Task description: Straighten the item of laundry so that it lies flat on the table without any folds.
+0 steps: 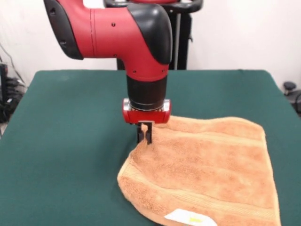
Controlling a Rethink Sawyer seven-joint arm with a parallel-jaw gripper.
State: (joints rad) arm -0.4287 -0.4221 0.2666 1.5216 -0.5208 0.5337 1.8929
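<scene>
Front view: one claw pinching one towel.

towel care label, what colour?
White with a small yellow mark, on the label at the towel edge nearest the camera; front view.

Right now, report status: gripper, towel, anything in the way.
Gripper shut on towel at its raised edge. Towel bunched there, not flat, white label at front edge. Table shows nothing in the way.
</scene>
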